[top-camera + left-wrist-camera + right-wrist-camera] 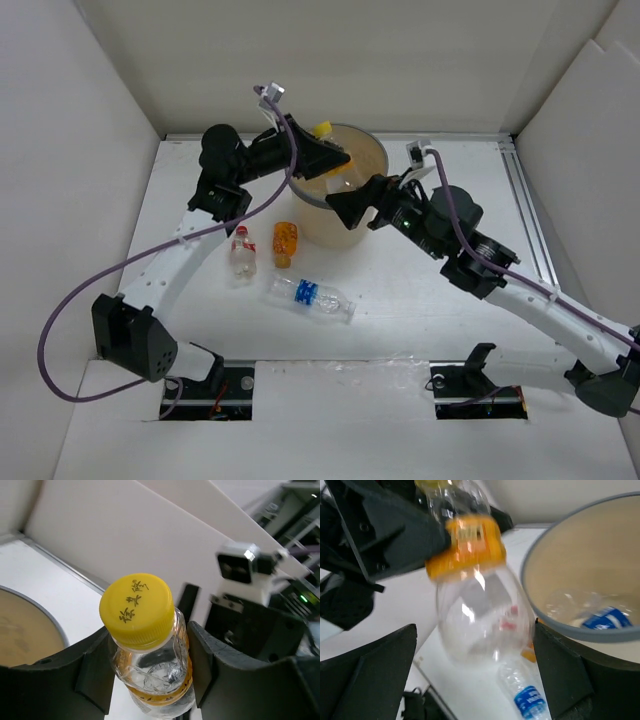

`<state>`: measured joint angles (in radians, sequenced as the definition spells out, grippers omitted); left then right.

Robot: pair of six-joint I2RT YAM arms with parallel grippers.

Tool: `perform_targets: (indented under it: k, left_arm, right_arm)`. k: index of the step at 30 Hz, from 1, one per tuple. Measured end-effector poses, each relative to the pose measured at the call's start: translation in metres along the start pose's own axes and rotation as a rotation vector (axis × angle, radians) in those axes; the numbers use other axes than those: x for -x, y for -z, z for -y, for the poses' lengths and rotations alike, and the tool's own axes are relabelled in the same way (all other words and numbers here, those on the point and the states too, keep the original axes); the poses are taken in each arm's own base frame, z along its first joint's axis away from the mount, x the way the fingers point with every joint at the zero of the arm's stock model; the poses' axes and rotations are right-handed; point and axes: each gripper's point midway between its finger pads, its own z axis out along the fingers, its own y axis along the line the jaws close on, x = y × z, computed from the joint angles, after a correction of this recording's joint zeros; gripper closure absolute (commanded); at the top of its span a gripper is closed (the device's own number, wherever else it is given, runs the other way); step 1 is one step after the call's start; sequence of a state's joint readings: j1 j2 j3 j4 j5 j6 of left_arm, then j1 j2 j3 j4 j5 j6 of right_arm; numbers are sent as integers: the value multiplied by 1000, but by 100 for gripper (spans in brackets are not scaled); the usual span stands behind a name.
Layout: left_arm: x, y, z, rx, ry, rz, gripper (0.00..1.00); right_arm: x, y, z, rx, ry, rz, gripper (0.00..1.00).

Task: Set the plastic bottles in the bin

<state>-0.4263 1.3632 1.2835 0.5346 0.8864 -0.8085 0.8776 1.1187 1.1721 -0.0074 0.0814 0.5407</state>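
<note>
My left gripper (333, 158) (150, 672) is shut on the neck of a clear bottle with a yellow cap (137, 607) and an orange label; it holds the bottle at the near rim of the tan bin (370, 150). The bottle hangs blurred in the right wrist view (475, 615). My right gripper (347, 207) (475, 680) is open and empty beside the bin's front wall. A red-capped clear bottle (242, 250), a short orange bottle (285, 243) and a blue-labelled bottle (310, 297) (527, 697) lie on the table. Another blue-labelled bottle (607, 617) lies inside the bin (570, 627).
White walls enclose the table on the left, back and right. A metal rail (530, 225) runs along the right side. The right arm's wrist camera (240, 567) sits close behind the held bottle. The bin's rim (52, 617) shows at the left of the left wrist view.
</note>
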Motion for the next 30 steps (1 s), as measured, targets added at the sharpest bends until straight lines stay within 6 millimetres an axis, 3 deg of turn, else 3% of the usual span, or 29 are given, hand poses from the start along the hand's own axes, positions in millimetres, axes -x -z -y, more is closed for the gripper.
perform_targets:
  k: [5,7,9,10,12,16,23,27,30]
  left_arm:
    - [41,-23,-44,146,-98,103,100]
    - [52,-27,-64,209,-132,130,91]
    - [61,-33,-83,261,-155,143,66]
    - [62,-36,-93,282,-159,142,40]
    - [56,-39,-113,317,-162,127,0]
    - [39,-39,-139,365,-124,92,0]
    - [41,-37,-141,405,-116,82,0]
    - [50,-16,-139,555,-97,106,0]
    - [66,18,-128,718,-96,176,0]
  right_arm:
    - [14,23,37,-199,17,59,0]
    - [17,33,49,-252,29,71,0]
    - [13,43,62,-296,52,64,0]
    - [11,48,67,-312,68,56,0]
    - [1,54,74,-320,114,18,0]
    - [-30,59,81,-277,232,-114,0]
    - [-118,48,88,-159,354,-440,0]
    - [-179,39,100,-139,367,-636,0]
    - [-217,37,111,-126,378,-743,0]
